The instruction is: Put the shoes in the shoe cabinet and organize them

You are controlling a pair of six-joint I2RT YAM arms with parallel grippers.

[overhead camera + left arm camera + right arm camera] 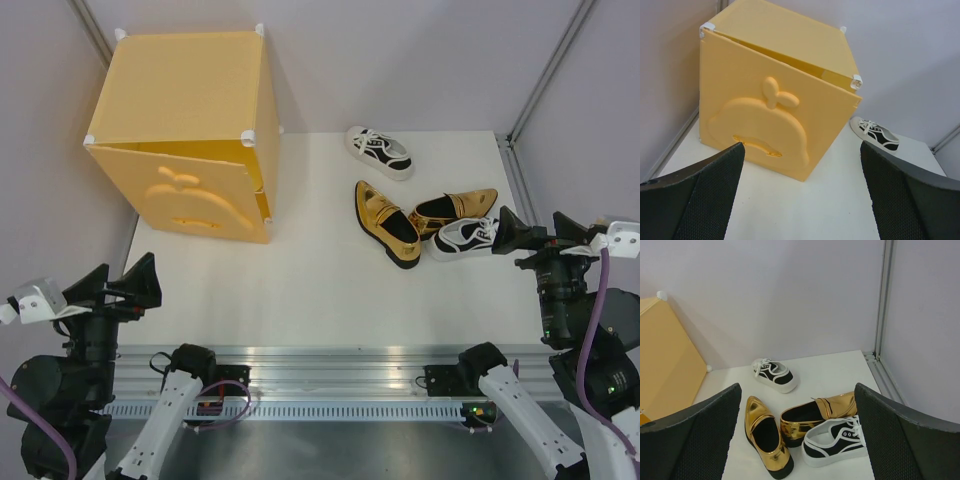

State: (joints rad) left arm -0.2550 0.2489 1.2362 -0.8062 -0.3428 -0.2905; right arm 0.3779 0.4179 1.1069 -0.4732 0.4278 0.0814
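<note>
Left gripper hovers over the near left corner of the white table, fingers spread wide with nothing between them. Ahead of it, at the far left of the table, stands the large yellow-orange translucent plastic cube cabinet with white corner connectors. Its apple-embossed door faces the arms, and a thin gap shows along the door's top edge. All four shoes lie outside the cabinet, on the right half of the table. Farthest back is a white low sneaker with black trim and laces, on its own and upright. Nearer is a shiny metallic-gold loafer with a black inside, toe towards the far wall. A second gold loafer lies tipped beside it, heel against the first. A second white sneaker presses against that loafer's near side. Right gripper hovers high above the table's right side, fingers wide apart and holding nothing.
</note>
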